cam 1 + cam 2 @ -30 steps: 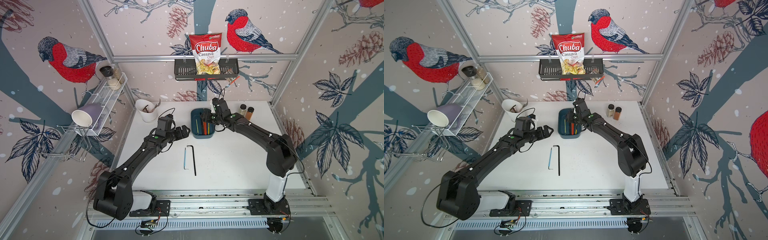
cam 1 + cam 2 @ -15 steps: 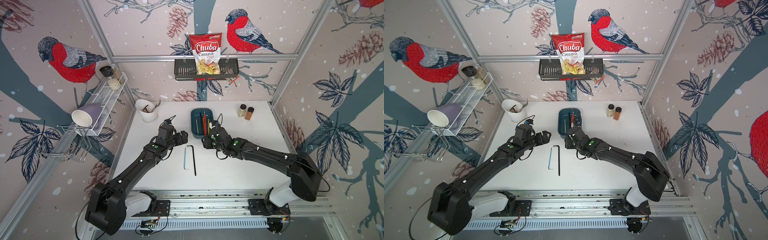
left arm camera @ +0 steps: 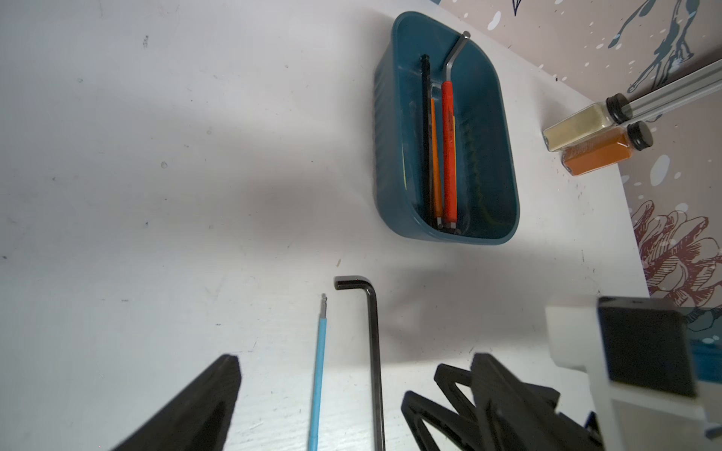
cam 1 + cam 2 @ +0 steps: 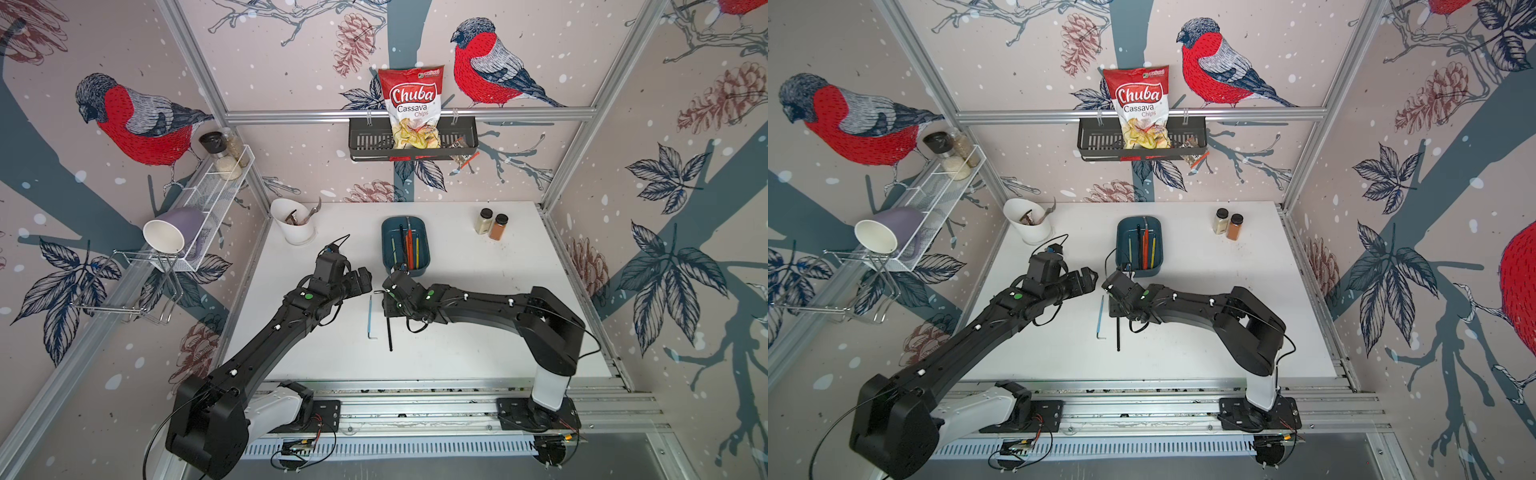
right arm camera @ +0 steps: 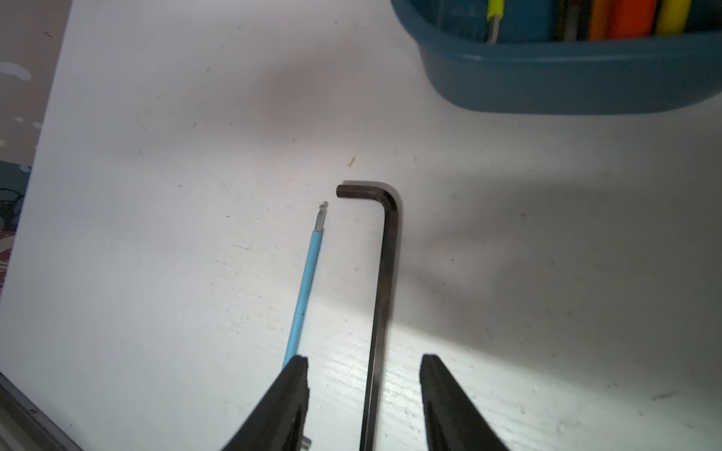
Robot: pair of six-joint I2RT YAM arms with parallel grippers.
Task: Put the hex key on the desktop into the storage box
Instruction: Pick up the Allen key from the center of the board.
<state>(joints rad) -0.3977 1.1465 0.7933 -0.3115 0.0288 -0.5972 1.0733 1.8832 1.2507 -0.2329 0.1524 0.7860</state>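
Observation:
Two hex keys lie side by side on the white desktop (image 4: 478, 324): a black L-shaped hex key (image 4: 390, 332) (image 4: 1118, 336) (image 5: 385, 254) and a thin blue one (image 4: 369, 316) (image 4: 1100, 316) (image 5: 306, 281). My right gripper (image 4: 388, 307) (image 5: 364, 359) is low over the black key, open, one finger on each side of its shaft with gaps showing. My left gripper (image 4: 363, 282) (image 3: 351, 363) is open just left of the keys, holding nothing. Behind them, the teal storage box (image 4: 385, 249) (image 3: 390, 156) holds several coloured hex keys.
A white cup of utensils (image 4: 293, 224) stands at the back left and two spice jars (image 4: 492, 224) at the back right. On the back wall hangs a black basket (image 4: 365, 141) with a chips bag. A white wire shelf (image 4: 208, 195) with a purple mug lines the left wall.
My right arm has swung back from the storage box and come down over the black hex key. My left gripper has shifted slightly toward the two keys.

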